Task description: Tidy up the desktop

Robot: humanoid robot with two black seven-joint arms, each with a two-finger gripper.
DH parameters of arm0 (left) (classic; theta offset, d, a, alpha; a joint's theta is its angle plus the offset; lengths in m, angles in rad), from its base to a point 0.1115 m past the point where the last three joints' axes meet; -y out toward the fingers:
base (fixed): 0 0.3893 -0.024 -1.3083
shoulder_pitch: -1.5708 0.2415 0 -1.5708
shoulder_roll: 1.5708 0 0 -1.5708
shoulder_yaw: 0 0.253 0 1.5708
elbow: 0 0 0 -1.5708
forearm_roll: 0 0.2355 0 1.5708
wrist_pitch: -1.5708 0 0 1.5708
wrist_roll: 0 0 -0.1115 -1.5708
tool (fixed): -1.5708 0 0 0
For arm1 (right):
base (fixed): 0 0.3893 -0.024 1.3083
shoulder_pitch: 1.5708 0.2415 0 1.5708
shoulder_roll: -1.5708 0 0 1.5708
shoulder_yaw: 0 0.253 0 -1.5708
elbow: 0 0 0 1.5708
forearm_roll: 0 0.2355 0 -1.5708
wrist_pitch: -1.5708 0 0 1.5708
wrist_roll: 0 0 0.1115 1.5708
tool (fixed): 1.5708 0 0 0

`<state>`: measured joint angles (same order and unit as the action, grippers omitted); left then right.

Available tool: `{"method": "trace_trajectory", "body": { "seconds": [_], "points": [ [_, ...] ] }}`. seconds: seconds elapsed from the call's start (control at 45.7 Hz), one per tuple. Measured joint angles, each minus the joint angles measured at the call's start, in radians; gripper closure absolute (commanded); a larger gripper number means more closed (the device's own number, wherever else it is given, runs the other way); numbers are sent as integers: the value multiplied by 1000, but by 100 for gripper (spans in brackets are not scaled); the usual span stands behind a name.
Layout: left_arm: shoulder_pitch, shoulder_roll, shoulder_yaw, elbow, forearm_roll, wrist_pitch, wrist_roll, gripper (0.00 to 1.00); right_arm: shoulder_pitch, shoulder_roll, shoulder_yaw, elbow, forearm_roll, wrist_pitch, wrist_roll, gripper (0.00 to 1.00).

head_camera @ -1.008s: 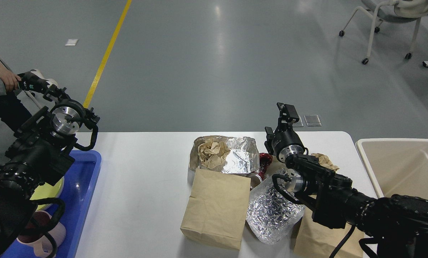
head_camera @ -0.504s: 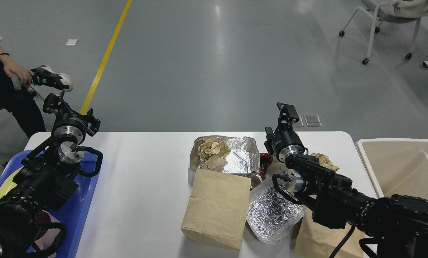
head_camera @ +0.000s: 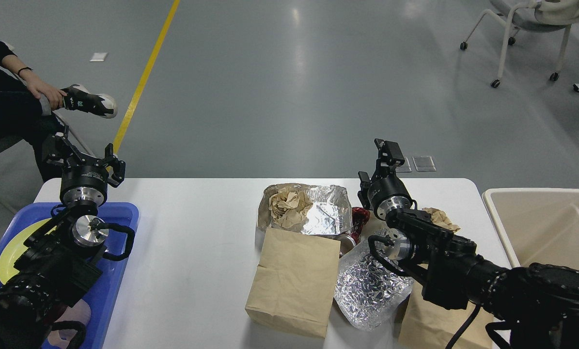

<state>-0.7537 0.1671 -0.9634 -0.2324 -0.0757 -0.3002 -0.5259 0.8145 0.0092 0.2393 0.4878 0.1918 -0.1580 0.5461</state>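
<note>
While the white desk [head_camera: 192, 252] fills the lower middle of the view unchanged, the left gripper [head_camera: 78, 157] has swung left and now stands over the blue tray [head_camera: 119, 271], fingers spread wide and empty. The tray holds a yellow plate [head_camera: 15, 249]. The foil tray [head_camera: 318, 213] holds crumpled brown paper [head_camera: 287, 206]. The right gripper [head_camera: 386, 155] has not moved; it is wide open. The beige bin [head_camera: 536, 223] stands right.
</note>
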Motion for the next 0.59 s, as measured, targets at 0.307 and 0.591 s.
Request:
{"method": "trace_trajectory", "body": {
  "seconds": [0.307,0.591],
  "points": [
    [9,-8,0,0,4,-2,-56,3,0,0,0,0,0,0,0,0],
    [11,-10,1,0,4,-2,-91,3,0,0,0,0,0,0,0,0]
  ]
}}
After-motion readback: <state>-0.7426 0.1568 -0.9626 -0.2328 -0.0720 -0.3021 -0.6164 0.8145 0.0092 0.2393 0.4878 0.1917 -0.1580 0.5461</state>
